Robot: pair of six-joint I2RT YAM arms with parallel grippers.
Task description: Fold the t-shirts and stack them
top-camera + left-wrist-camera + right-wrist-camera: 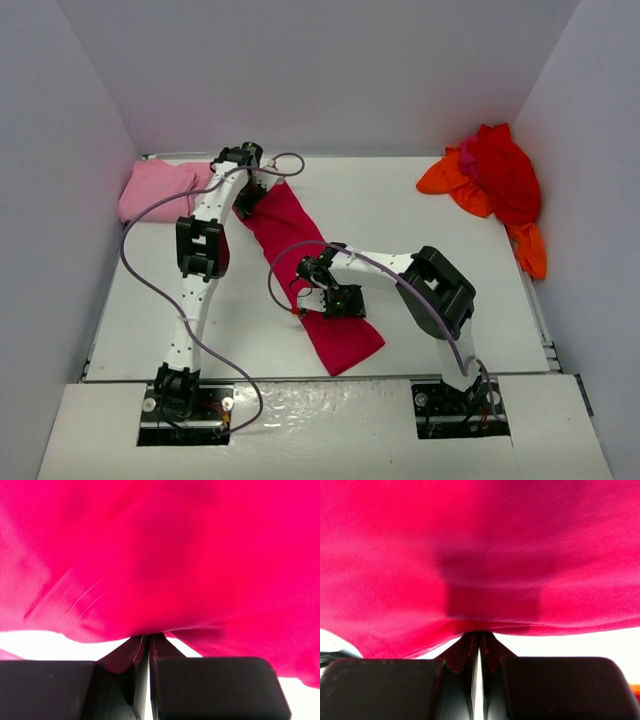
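The crimson-magenta t-shirt (300,255), folded into a long strip, runs diagonally from the far left toward the near middle of the table. My left gripper (250,196) is shut on its far end; its cloth fills the left wrist view (165,555) above the closed fingers (120,660). My right gripper (333,300) is shut on the strip near its near end; the cloth fills the right wrist view (485,550). The light pink t-shirt (160,187) lies folded at the far left. The red t-shirt (505,175) and orange t-shirt (450,178) lie heaped at the far right.
White walls enclose the table (480,300) on the left, back and right. Purple cables (140,270) loop off both arms above the surface. A bit of orange cloth (532,255) trails along the right edge.
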